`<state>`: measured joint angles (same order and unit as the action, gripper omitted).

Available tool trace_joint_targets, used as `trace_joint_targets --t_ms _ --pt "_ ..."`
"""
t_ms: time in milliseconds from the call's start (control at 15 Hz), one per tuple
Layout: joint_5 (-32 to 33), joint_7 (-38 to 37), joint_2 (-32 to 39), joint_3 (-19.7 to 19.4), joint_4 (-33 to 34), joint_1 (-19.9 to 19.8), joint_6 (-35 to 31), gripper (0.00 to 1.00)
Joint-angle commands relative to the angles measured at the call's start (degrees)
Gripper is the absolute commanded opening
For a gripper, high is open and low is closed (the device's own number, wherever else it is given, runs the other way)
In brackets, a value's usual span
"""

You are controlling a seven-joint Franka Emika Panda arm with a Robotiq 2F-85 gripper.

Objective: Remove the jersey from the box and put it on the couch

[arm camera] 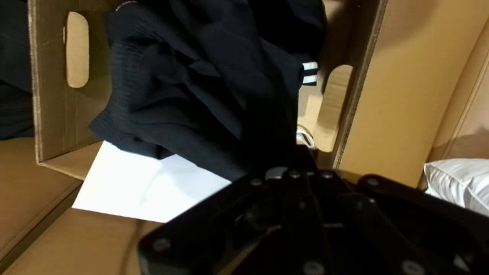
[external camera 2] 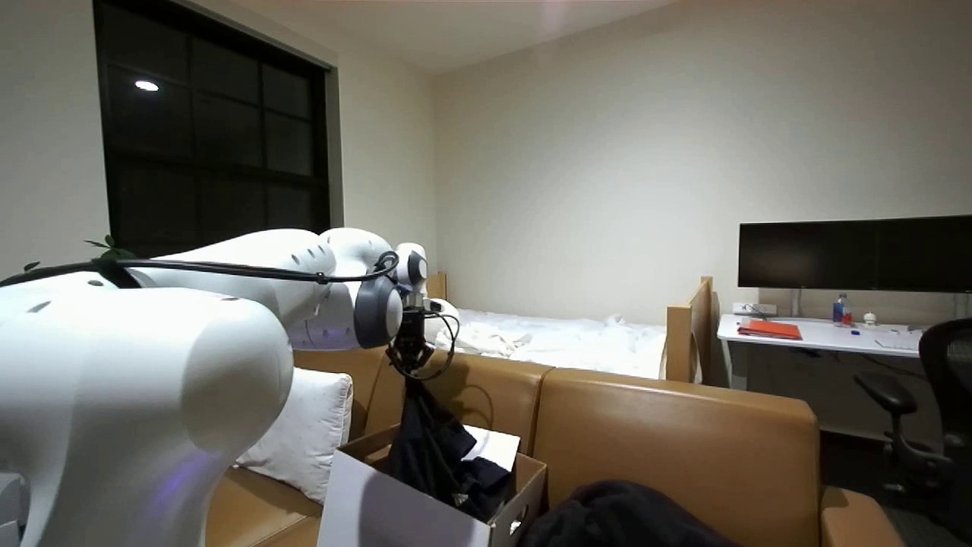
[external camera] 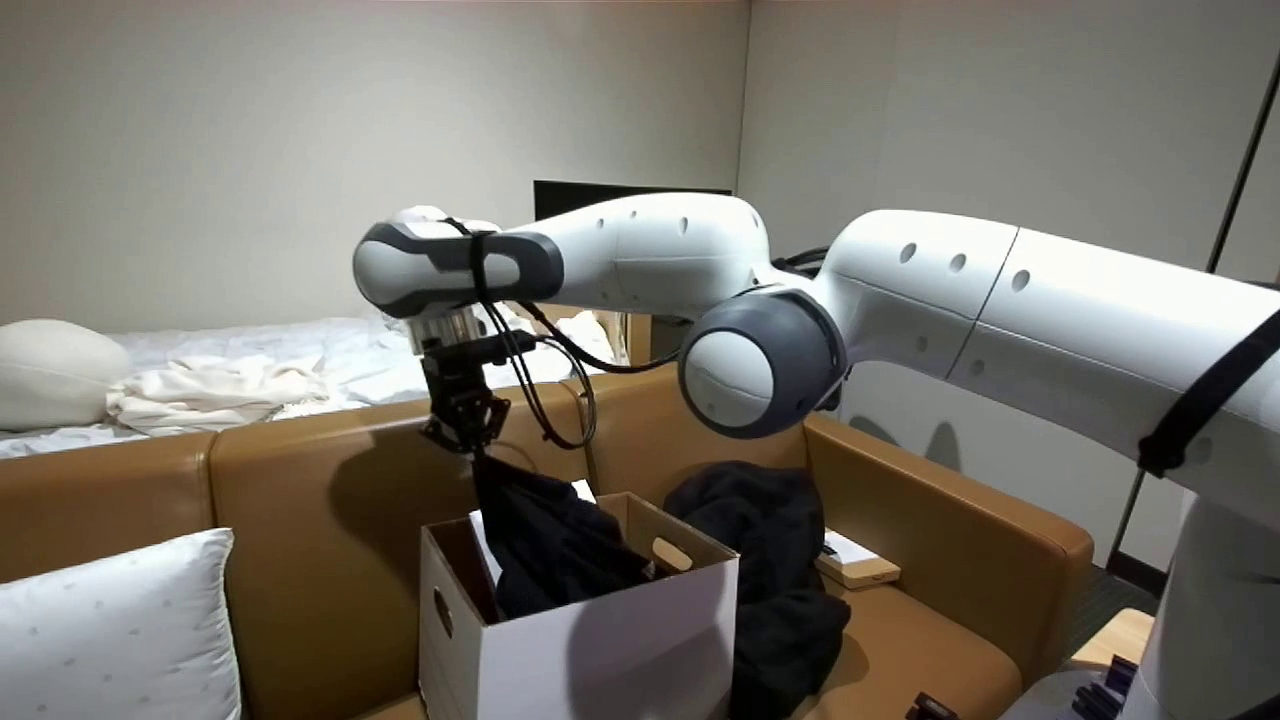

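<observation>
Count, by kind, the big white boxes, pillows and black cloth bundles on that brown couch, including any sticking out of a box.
Big white box: 1
Pillow: 1
Black cloth bundles: 2, the jersey held by the gripper and the heap beside the box
Total: 4

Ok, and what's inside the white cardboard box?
The lower part of the black jersey, held up by the gripper; a white card poking out; and a white loop, perhaps cord. Whatever lies under the jersey is covered.

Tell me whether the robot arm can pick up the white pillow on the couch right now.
Probably not yet: its jaws are shut on the jersey, which hangs partly inside the box. The pillow itself looks uncovered.
</observation>
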<state>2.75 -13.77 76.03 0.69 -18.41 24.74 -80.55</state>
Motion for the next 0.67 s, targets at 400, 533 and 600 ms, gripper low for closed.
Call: trace_joint_targets --t_ms 400,533,600 --pt "-1.63 -18.62 -15.43 -1.53 -0.99 -1.33 17.11 0.01" --pt "-3.07 -21.17 -18.72 -0.97 -0.25 -3.12 21.41 0.01" --pt "-3.63 -22.33 -20.56 -0.78 -0.08 -3.9 23.2 0.01"
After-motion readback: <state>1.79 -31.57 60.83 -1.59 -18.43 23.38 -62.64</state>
